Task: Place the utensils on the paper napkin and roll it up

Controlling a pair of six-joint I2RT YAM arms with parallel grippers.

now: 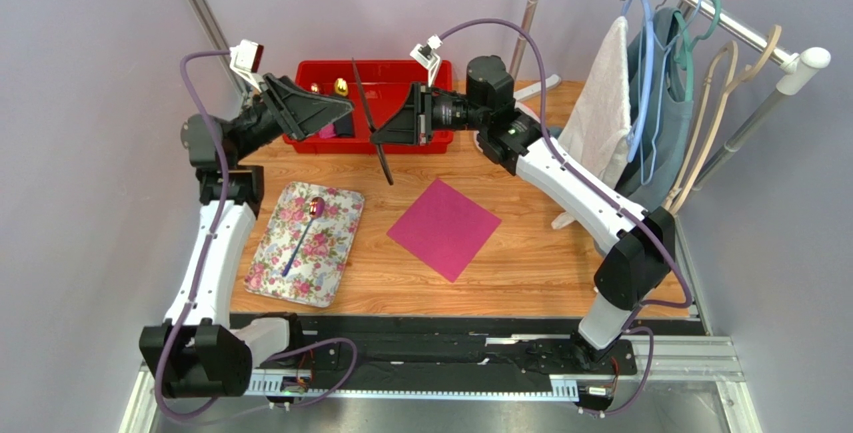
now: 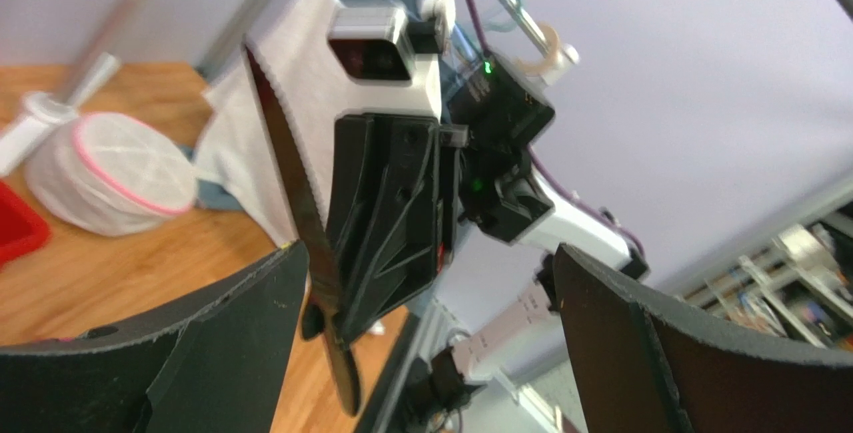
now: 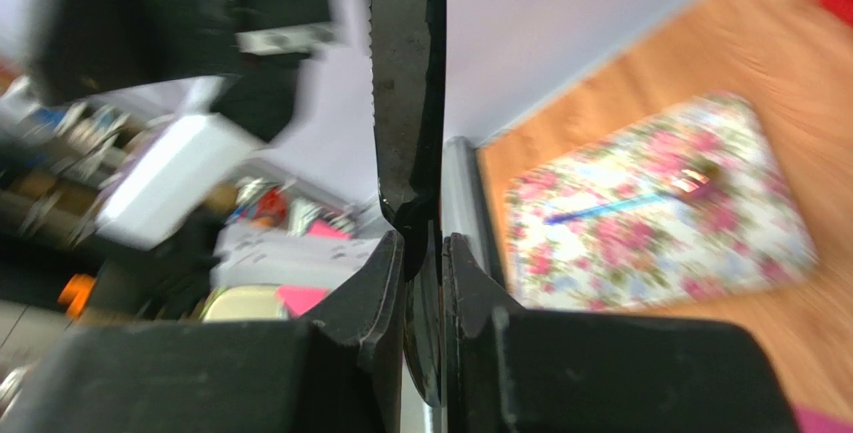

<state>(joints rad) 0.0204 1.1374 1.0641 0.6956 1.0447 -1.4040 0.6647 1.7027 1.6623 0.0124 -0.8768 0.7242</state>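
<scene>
My right gripper (image 1: 388, 125) is shut on a black serrated knife (image 1: 371, 121) and holds it nearly upright in the air in front of the red bin; the knife also shows in the right wrist view (image 3: 405, 103), pinched between the pads (image 3: 423, 253). My left gripper (image 1: 342, 105) is open and empty, its tips just left of the knife, which shows close to its left finger (image 2: 290, 183). The pink paper napkin (image 1: 444, 227) lies flat on the table. A spoon with a purple-tinted head (image 1: 303, 233) lies on the floral tray (image 1: 335, 253).
The red bin (image 1: 400, 144) at the back holds gold-headed cutlery (image 1: 341, 85). A clothes rack with hangers (image 1: 691, 63) and a white towel (image 1: 601, 103) stands at the right. A white mesh pouch (image 2: 110, 188) lies behind.
</scene>
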